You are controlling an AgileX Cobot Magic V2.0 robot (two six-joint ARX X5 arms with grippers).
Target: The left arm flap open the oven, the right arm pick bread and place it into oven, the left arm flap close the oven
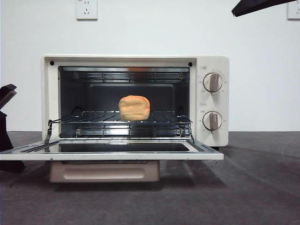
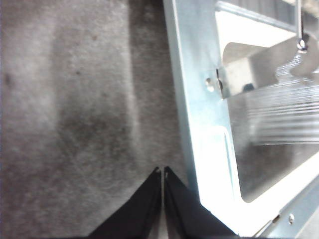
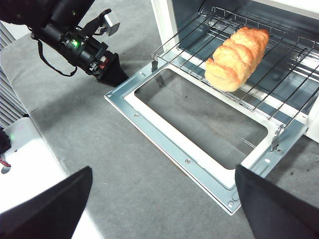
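Observation:
The cream oven (image 1: 213, 61) stands with its glass door (image 1: 112, 152) folded down flat. The golden bread (image 1: 134, 108) rests on the wire rack inside, and the right wrist view shows the bread (image 3: 237, 57) lying lengthwise on the rack (image 3: 279, 74). My left gripper (image 2: 162, 172) is shut and empty, low over the table, its tips right beside the door's metal frame (image 2: 199, 114). In the front view the left gripper (image 1: 5, 140) shows as a dark shape at the door's left end. My right gripper (image 3: 162, 199) is open and empty, held high above the door; in the front view only the right gripper's black tip (image 1: 253, 6) shows.
A grey felt mat (image 1: 253, 187) covers the table. Two round knobs (image 1: 213, 82) sit on the oven's right panel. A wall socket (image 1: 86, 8) is mounted behind the oven. A white base (image 3: 25, 164) lies at the mat's edge in the right wrist view.

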